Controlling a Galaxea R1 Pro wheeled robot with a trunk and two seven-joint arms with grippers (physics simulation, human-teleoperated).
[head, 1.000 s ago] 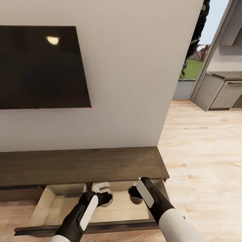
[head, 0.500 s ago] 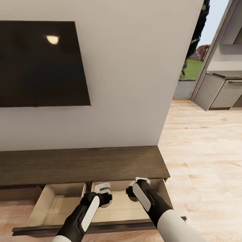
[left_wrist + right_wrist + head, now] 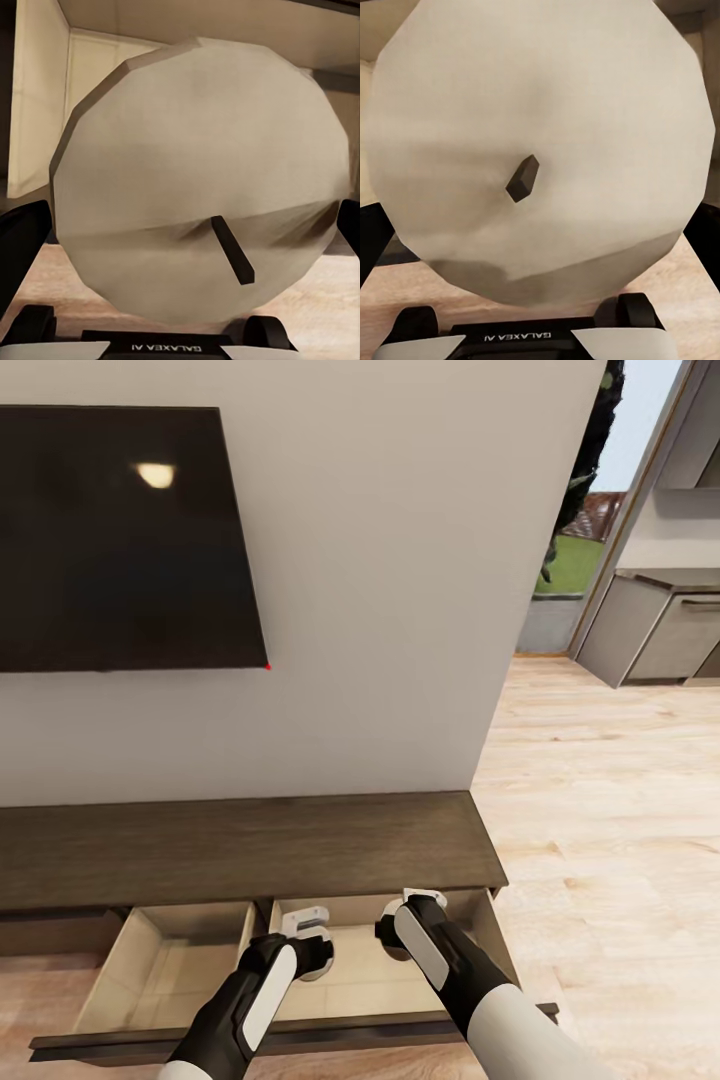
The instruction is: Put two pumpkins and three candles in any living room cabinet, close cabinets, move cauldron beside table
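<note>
Reaching down over the open drawer (image 3: 180, 975) of the long low dark-brown wood cabinet (image 3: 240, 850), both black-and-white arms hold their loads above its pale beige inside. The left gripper (image 3: 312, 950) is clamped around a short stubby grey-tan candle (image 3: 199, 176); in the left wrist view the candle's round top, with a dark wick lying slanted near its middle, sits between the two black fingers (image 3: 22, 236), which press its sides. The right gripper (image 3: 405, 935) grips a second grey-tan candle (image 3: 540, 142) in the same way, its round face and short dark wick turned toward the right wrist camera, black fingers (image 3: 375, 240) at either edge. In the head view both candles are mostly hidden behind the wrists, hanging over the right half of the drawer, just in front of the cabinet's top slab; whether they touch the drawer floor cannot be told. The drawer is pulled well out from the cabinet, its dark front panel nearest the robot. Above the cabinet a large black flat screen (image 3: 120, 540) hangs on the pale grey wall (image 3: 400, 610). Right of the cabinet, light wood flooring (image 3: 610, 810) runs toward grey kitchen units (image 3: 665, 635) and a glimpse of green garden.
</note>
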